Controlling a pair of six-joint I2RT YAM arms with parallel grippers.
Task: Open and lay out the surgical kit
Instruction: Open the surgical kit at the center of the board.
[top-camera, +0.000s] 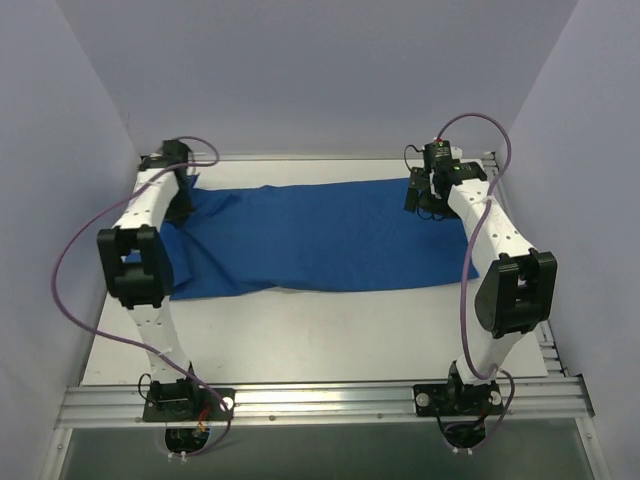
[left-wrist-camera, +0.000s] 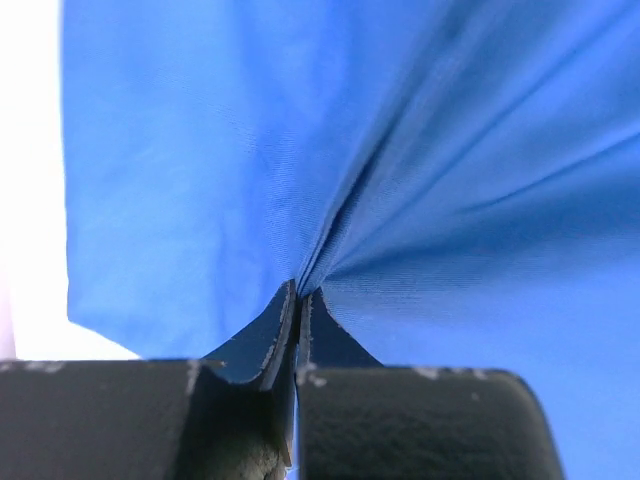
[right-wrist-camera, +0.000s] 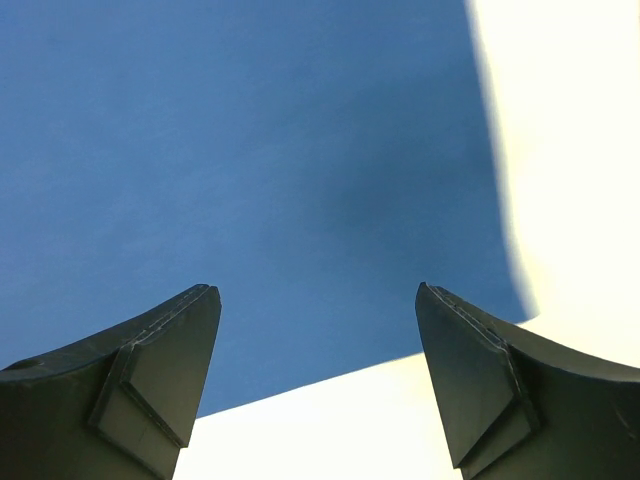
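Note:
The large blue cloth wrap (top-camera: 320, 235) lies spread across the back half of the white table. My left gripper (top-camera: 183, 210) is at its far left end, shut on a pinched fold of the cloth (left-wrist-camera: 330, 220), which pulls into ridges from the fingertips. My right gripper (top-camera: 432, 205) hovers over the cloth's far right corner (right-wrist-camera: 300, 200), open and empty, jaws wide apart above the cloth's edge. The steel tray and the instruments are hidden or out of view.
The white table (top-camera: 330, 330) shows bare in front of the cloth. Grey walls close in on the left, right and back. An aluminium rail (top-camera: 320, 400) with both arm bases runs along the near edge.

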